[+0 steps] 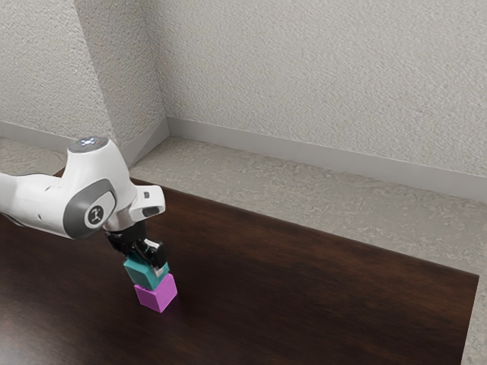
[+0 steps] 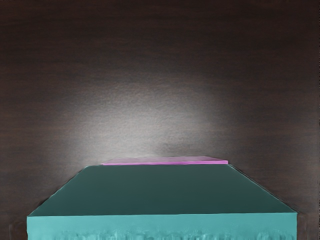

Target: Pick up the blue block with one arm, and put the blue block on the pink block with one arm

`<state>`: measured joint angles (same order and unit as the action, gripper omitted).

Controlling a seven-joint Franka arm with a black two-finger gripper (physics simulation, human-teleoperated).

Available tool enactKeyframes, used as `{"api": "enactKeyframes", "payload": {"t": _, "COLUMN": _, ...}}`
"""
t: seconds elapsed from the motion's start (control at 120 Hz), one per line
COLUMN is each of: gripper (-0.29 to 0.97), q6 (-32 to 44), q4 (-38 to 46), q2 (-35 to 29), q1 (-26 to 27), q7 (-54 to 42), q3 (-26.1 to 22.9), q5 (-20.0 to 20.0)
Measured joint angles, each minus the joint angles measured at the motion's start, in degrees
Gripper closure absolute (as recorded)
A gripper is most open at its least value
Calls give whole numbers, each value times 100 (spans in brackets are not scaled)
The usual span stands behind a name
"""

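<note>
Pincer (image 1: 148, 260) clamped on the blue block (image 1: 139, 273), which sits on or just above the pink block (image 1: 157, 295) on the counter (image 1: 304, 289) | step: placing. Settle it flat and centred, then part the fingers gently and lift straight up | unclear: whether the blocks actually touch; fingertips partly hidden.

The gripper (image 1: 147, 261) clasps the teal-blue block (image 1: 138, 272) from two sides; it rests directly atop the pink block (image 1: 155, 294), which stands on the dark wooden table (image 1: 304, 289)
</note>
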<state>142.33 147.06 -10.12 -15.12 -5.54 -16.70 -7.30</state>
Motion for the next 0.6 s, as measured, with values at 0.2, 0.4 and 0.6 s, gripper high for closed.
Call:
{"api": "enactKeyframes", "payload": {"t": 0.2, "gripper": 8, "q6": -9, "q4": -16, "q2": -295, "q1": 1, "q7": -93, "q3": 6, "q5": 6}}
{"api": "enactKeyframes", "payload": {"t": 0.4, "gripper": 3, "q6": -665, "q4": -2050, "q2": -715, "q1": -92, "q7": 648, "q3": 58, "q5": 368}}
{"api": "enactKeyframes", "payload": {"t": 0.6, "gripper": 1, "q6": -4246, "q4": -5333, "q2": -195, "q1": -340, "q7": 2979, "q3": 1022, "q5": 684}}
